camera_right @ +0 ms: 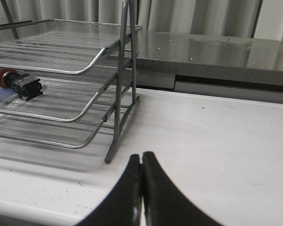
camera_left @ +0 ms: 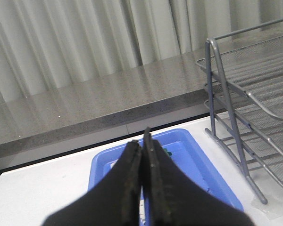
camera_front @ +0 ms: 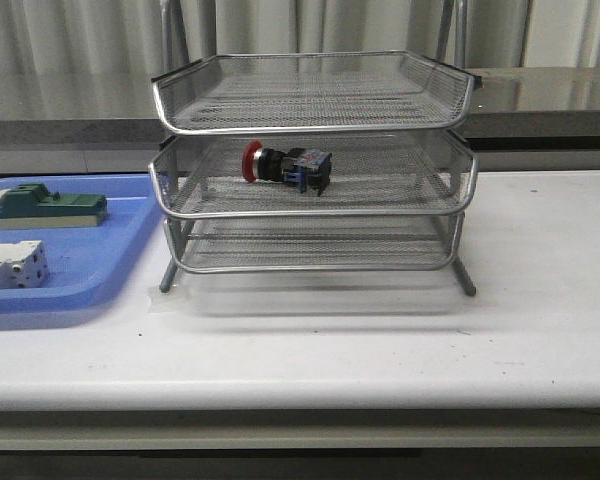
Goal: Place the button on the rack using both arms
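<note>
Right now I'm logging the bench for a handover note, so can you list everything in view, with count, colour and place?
Push-button switch: one, red head, black body, blue rear block; lying on its side in the middle tier of the rack.
Wire-mesh rack: one, silver, three tiers; centre of the table.
Plastic tray: one, blue; left of the rack.
Green-topped block: one; in the tray, far side.
White block: one; in the tray, near side.
Table: one, white.
Grey counter: one; behind the table, curtains beyond.
Left claw: black, shut, empty, above the tray.
Right claw: black, shut, empty, right of the rack.
</note>
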You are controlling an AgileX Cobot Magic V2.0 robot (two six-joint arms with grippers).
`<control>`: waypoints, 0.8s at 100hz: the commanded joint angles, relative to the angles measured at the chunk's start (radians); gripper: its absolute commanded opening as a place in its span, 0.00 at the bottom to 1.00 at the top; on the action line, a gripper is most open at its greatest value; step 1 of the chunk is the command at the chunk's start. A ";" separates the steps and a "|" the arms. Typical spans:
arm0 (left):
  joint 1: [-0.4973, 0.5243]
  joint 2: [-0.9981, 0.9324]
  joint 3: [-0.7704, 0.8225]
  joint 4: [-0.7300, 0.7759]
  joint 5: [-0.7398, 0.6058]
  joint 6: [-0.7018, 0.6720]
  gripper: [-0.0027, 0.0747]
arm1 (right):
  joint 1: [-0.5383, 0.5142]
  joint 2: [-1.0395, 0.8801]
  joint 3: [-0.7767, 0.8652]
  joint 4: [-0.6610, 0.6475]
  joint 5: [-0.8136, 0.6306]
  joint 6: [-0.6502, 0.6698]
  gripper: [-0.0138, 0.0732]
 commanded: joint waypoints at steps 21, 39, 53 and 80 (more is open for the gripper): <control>0.004 -0.135 0.077 0.105 0.001 -0.202 0.01 | -0.008 -0.019 -0.016 -0.006 -0.085 -0.003 0.08; 0.004 -0.246 0.149 0.105 0.001 -0.203 0.01 | -0.008 -0.019 -0.016 -0.006 -0.085 -0.003 0.08; 0.004 -0.312 0.193 0.096 0.001 -0.203 0.01 | -0.008 -0.019 -0.016 -0.006 -0.085 -0.003 0.08; 0.017 -0.361 0.252 0.074 -0.004 -0.204 0.01 | -0.008 -0.019 -0.016 -0.006 -0.085 -0.003 0.08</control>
